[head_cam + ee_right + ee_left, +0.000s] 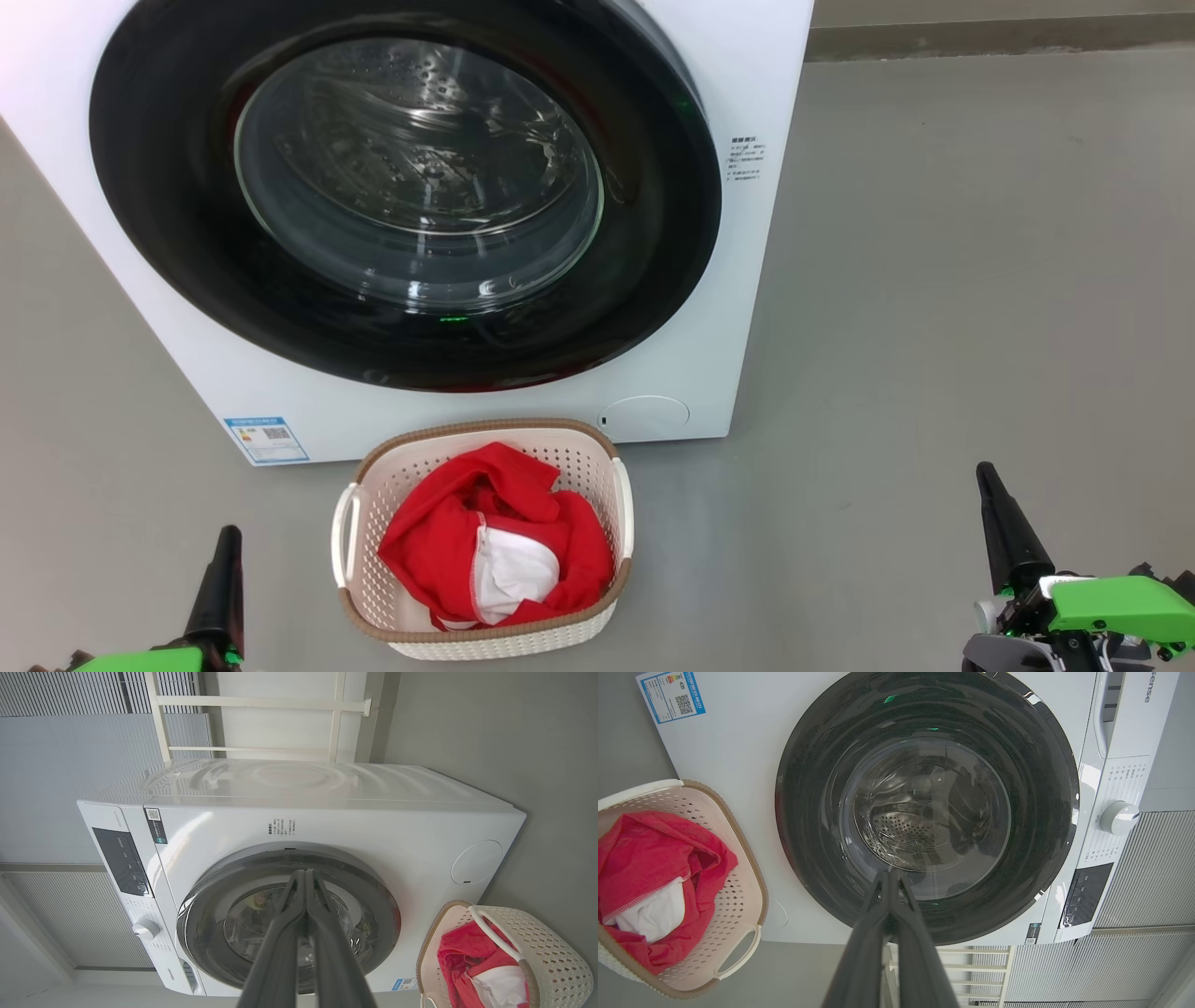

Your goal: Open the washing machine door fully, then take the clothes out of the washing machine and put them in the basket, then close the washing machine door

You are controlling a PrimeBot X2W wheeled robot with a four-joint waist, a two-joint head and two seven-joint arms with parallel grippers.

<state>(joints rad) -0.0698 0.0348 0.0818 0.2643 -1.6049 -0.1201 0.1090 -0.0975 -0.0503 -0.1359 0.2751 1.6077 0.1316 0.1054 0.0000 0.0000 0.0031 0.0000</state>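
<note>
Head view: bright red soft clothes (439, 541) in cream perforated plastic basket (485, 427), six o'clock of shut glossy black round door (168, 233); likely limp, light: pinch a raised fold. Fingers together, empty, on left gripper (229, 534) and right gripper (984, 469).

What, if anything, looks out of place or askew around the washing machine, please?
Nothing stands out: the washing machine door sits shut, and the clothes lie bunched inside the upright basket.
</note>
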